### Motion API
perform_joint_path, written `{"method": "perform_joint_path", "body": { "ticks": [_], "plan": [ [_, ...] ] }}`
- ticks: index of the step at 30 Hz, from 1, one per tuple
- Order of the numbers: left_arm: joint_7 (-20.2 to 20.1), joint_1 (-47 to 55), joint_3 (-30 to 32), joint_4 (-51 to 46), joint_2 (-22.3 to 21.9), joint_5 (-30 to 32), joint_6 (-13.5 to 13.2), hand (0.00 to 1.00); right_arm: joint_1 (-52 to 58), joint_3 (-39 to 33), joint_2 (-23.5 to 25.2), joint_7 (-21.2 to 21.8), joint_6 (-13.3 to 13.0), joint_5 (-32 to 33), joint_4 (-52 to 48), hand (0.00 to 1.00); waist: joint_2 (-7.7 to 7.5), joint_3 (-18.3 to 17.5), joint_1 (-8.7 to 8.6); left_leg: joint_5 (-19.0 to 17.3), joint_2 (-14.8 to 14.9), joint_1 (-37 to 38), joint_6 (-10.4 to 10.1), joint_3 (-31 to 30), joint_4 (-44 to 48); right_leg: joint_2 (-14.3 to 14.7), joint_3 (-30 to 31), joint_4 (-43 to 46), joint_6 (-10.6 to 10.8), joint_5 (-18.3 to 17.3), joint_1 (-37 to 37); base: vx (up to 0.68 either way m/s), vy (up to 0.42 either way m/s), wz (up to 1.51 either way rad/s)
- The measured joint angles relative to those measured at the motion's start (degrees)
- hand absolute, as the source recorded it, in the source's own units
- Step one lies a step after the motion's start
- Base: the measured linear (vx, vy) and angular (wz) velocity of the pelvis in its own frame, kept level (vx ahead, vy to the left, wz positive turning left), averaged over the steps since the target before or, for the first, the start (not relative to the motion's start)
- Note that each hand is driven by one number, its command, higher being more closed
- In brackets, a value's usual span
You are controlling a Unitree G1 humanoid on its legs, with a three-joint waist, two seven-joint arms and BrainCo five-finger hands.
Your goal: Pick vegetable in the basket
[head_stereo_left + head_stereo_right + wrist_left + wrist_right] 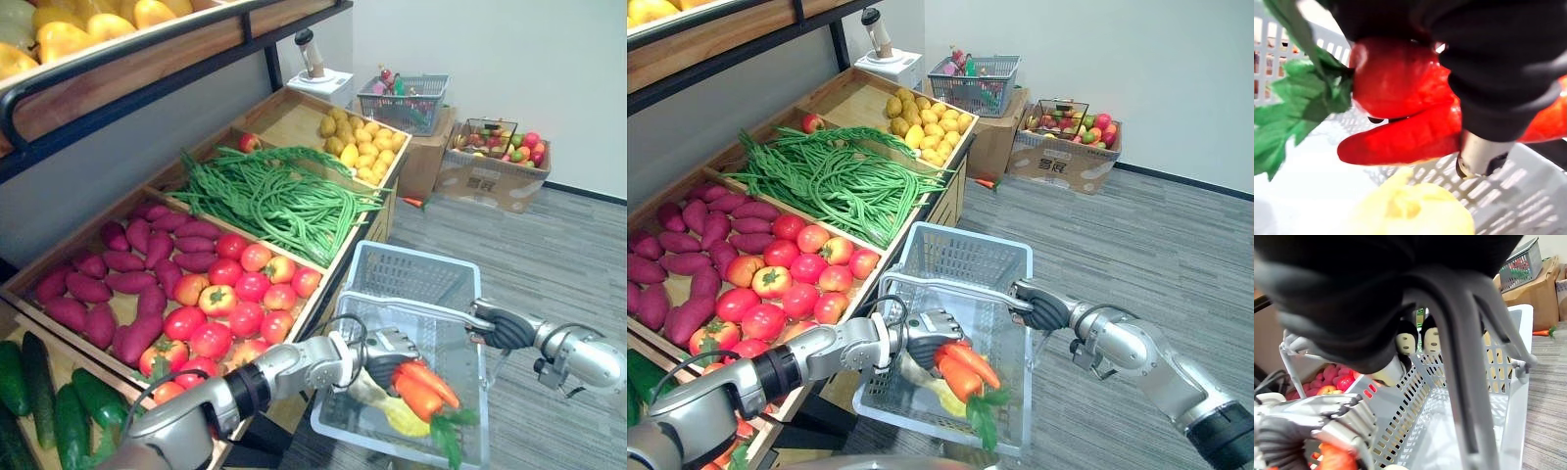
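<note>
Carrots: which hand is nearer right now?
Left. The left hand is curled round the carrots, over the basket. The right hand is shut on the basket handle at the side, apart from them.

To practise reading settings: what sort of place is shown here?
Likely a mock grocery produce stall: wooden bins of tomatoes, green beans and sweet potatoes, plus a grey shopping basket.

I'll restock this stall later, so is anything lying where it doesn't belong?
Two things. A lone red fruit sits in the far corner of the green beans crate, apart from the tomatoes. A carrot lies on the floor beside the cardboard box.
</note>
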Motion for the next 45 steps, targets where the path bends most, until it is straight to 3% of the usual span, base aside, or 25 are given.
{"method": "perform_joint_path", "body": {
  "ticks": [11, 19, 23, 27, 31, 34, 37, 39, 43, 45],
  "plan": [
    [1.8, 0.0, 6.2, 15.0, -6.3, 4.4, 3.9, 0.00, 0.0, 0.9, 2.4, 1.2, 0.5, 0.9, -0.4, 1.00, -0.34, 0.3, -0.16, -0.2, -0.3, -0.9, 0.3, -0.2, -0.1, -0.6, -0.1, -0.9, 0.1, 0.1, -0.8, 0.00, 0.000, 0.00],
    [1.9, 0.0, 7.0, 15.9, -6.9, 4.4, 4.7, 0.00, 0.3, 0.7, 4.9, 1.2, 1.2, 0.9, 2.2, 1.00, -1.06, 1.8, -0.47, -0.3, -0.5, -1.8, 0.7, -1.9, -0.2, -1.6, -1.4, -1.0, 0.1, 0.1, -0.4, -0.03, -0.013, 0.10],
    [1.3, 0.1, 5.1, 4.4, -4.5, 3.5, 4.4, 0.00, 2.9, -4.2, 8.2, 1.0, 1.3, -0.7, 5.5, 1.00, -1.11, 2.4, 0.01, -0.2, -0.4, -2.9, 1.0, -4.8, -0.2, -2.9, -4.0, -1.4, 0.1, 0.0, 0.3, -0.05, -0.033, 0.35],
    [-0.3, 1.1, 2.7, -11.4, -1.5, -1.2, 2.4, 0.00, 5.4, -11.2, 13.5, -0.2, 1.7, -4.9, 11.2, 1.00, -1.16, 2.5, 1.33, 0.1, -0.2, -3.9, 1.5, -8.2, -0.2, -4.3, -7.7, -1.3, 0.1, 0.0, 1.4, -0.04, -0.035, 0.46],
    [-2.0, 3.9, 1.6, -28.1, 2.9, -7.6, -1.1, 0.00, 7.1, -20.1, 18.9, -4.0, 4.2, -11.1, 19.4, 1.00, -1.14, 2.5, 3.07, 0.3, -0.7, -5.7, 2.5, -13.4, -0.2, -6.6, -12.8, -1.0, 0.0, -0.1, 2.6, -0.08, -0.032, 0.64],
    [-2.3, 7.2, 2.2, -34.6, 7.0, -9.8, -1.9, 0.00, 7.1, -26.1, 22.7, -6.8, 5.9, -13.9, 26.0, 1.00, -1.14, 2.4, 3.90, 0.7, -1.6, -7.8, 3.5, -17.9, -0.7, -8.6, -16.6, -0.9, 0.1, -0.4, 3.3, -0.10, -0.021, 0.78],
    [-2.4, 14.7, 8.6, -42.0, 10.3, -14.1, -1.8, 0.00, 8.0, -34.3, 28.7, -10.4, 8.3, -13.5, 33.8, 1.00, -1.35, 2.4, 5.26, 2.1, -3.4, -10.4, 5.3, -24.0, -2.3, -11.5, -21.7, -1.0, 0.2, -1.2, 4.0, -0.07, -0.013, 1.00],
    [-1.9, 22.3, 16.6, -46.1, 10.6, -18.0, -1.5, 0.00, 8.7, -40.6, 33.4, -13.1, 9.9, -12.0, 42.1, 1.00, -1.79, 1.1, 6.52, 3.4, -4.3, -12.2, 6.0, -29.4, -3.1, -13.1, -26.5, -1.1, 0.0, -2.3, 5.4, -0.02, -0.010, 1.12],
    [0.4, 32.5, 30.8, -48.7, 8.8, -21.1, -0.6, 0.00, 6.9, -48.4, 37.3, -16.5, 10.4, -8.5, 59.2, 1.00, -2.62, -0.4, 8.20, 6.4, -6.4, -14.7, 6.6, -37.4, -5.7, -15.1, -33.7, -1.8, -0.3, -3.5, 7.5, 0.00, -0.023, 1.10],
    [2.6, 37.1, 39.0, -48.7, 5.5, -21.1, 1.3, 0.00, 6.2, -53.1, 39.2, -18.3, 11.8, -5.1, 68.3, 1.00, -3.26, -0.8, 9.35, 9.3, -8.2, -16.9, 7.4, -42.7, -8.7, -16.6, -38.9, -2.6, -0.5, -3.8, 8.3, 0.00, -0.018, 1.16]
  ]
}}
